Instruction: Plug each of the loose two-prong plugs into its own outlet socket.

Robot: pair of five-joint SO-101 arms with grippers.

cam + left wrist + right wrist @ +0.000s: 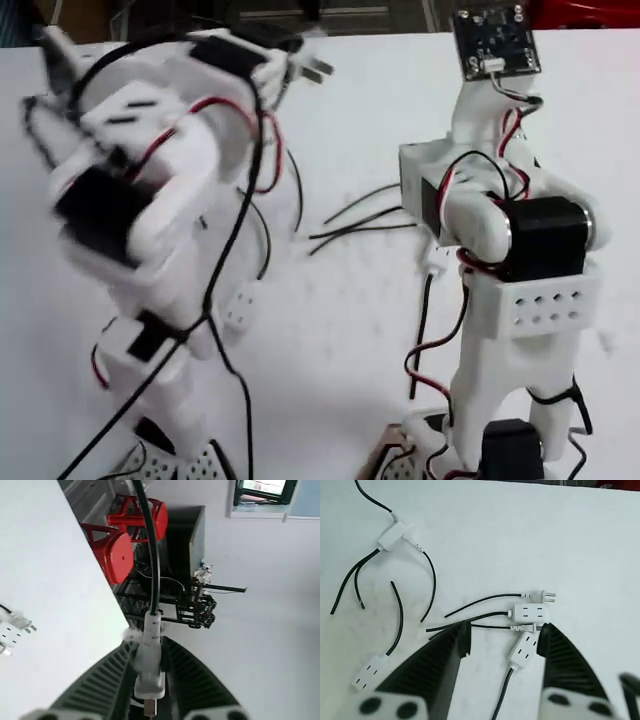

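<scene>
One plug sits clamped within the left hand.

A white table spreads to one side of the left claw. Beyond the claw, past the table's edge, stand two red stools, one behind the other. Farther out is a black cabinet, with a black metal frame near it and a window farthest off.
</scene>
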